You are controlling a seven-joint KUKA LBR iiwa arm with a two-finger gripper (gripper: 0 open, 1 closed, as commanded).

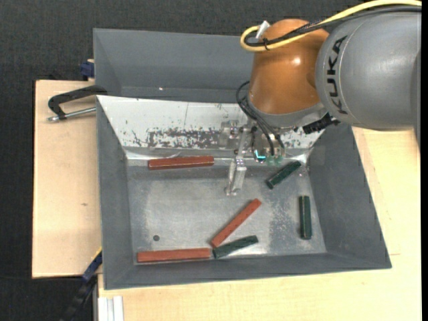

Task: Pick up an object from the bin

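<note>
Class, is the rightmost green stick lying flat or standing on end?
Lying flat: the green stick shows its whole length from above.

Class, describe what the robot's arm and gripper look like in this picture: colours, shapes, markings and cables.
The arm is thick, rounded and grey, with black KUKA lettering. A glossy orange cover domes the wrist, and a yellow cable loops over it. The gripper beneath is slim, silvery metal with dark wires.

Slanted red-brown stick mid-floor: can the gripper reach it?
Probably yes: nothing lies on the slanted red-brown stick, and the gripper hangs near its upper end; a dark green stick adjoins its lower end.
</note>
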